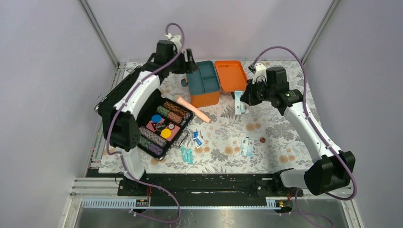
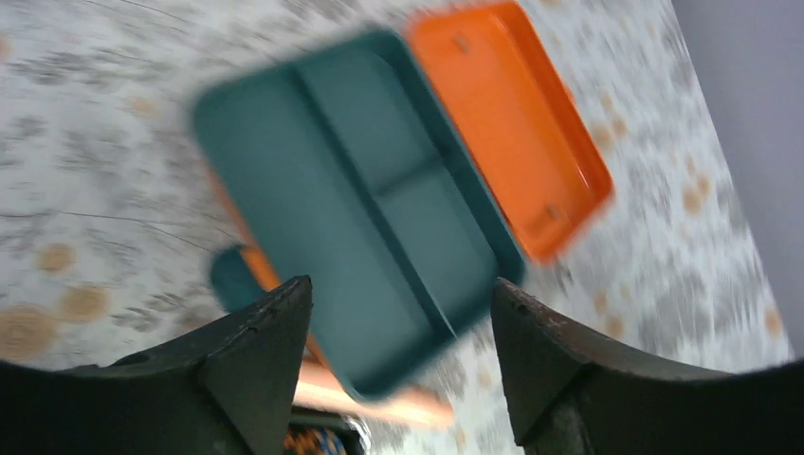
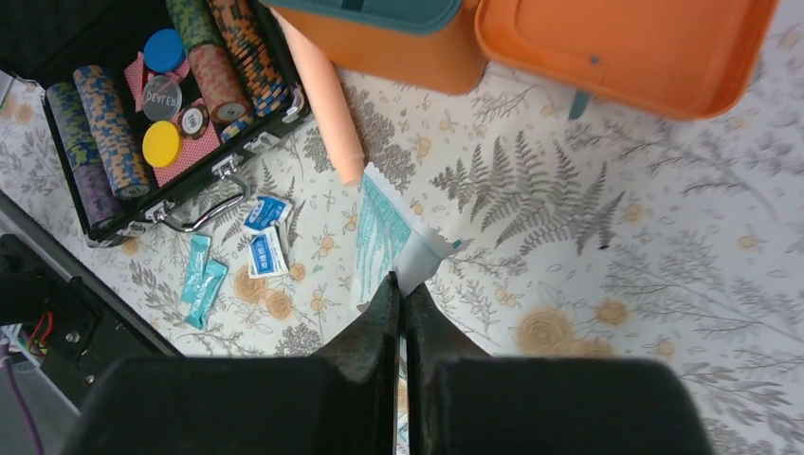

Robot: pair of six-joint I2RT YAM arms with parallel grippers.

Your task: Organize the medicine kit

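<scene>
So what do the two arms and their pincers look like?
The left arm and right arm have white shells, black joints and a looping purple cable each. The left pincer and right pincer have thick, matte black, wedge-shaped fingers.

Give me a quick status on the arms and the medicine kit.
Left tool open above small orange plastic medicine kit, lid open, tray bare. Right tool shut on flat teal-and-white sachet. Long peach cylinder lies by kit's front.

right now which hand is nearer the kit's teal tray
Left. The left hand hangs open at the tray's left edge; the right hand is off to the lid's right, shut on a packet.
</scene>
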